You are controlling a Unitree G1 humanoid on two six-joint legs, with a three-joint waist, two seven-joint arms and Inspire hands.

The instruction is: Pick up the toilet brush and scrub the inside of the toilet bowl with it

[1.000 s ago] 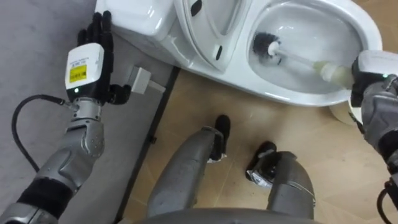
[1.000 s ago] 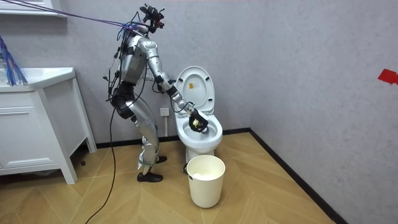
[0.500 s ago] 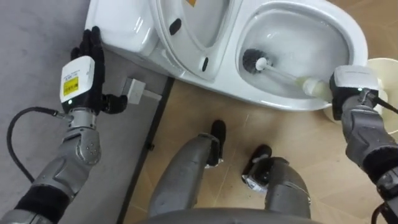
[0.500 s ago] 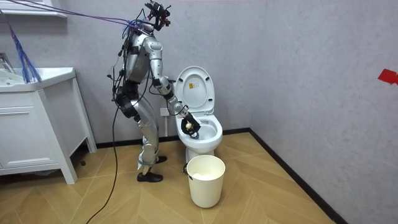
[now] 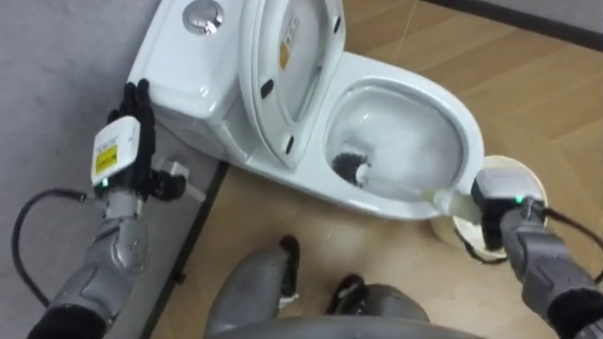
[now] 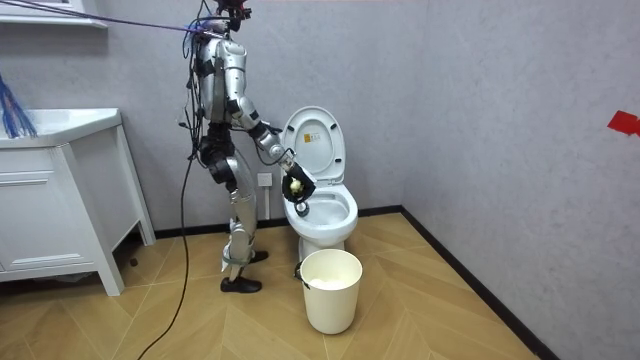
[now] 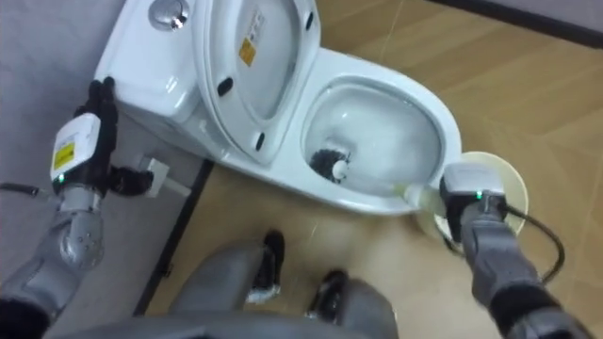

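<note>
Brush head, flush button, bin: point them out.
brush head (image 5: 351, 168), left eye view, dark bristles in the bowl
flush button (image 5: 202, 14), left eye view, round top on the tank
bin (image 6: 330, 295), room view, front wall

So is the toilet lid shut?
No, the toilet lid stands raised, and the brush reaches down into the uncovered bowl.

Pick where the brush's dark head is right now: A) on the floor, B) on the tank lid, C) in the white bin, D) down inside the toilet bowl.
D: the brush, held in the right hand, has its dark head low inside the toilet bowl.
</note>
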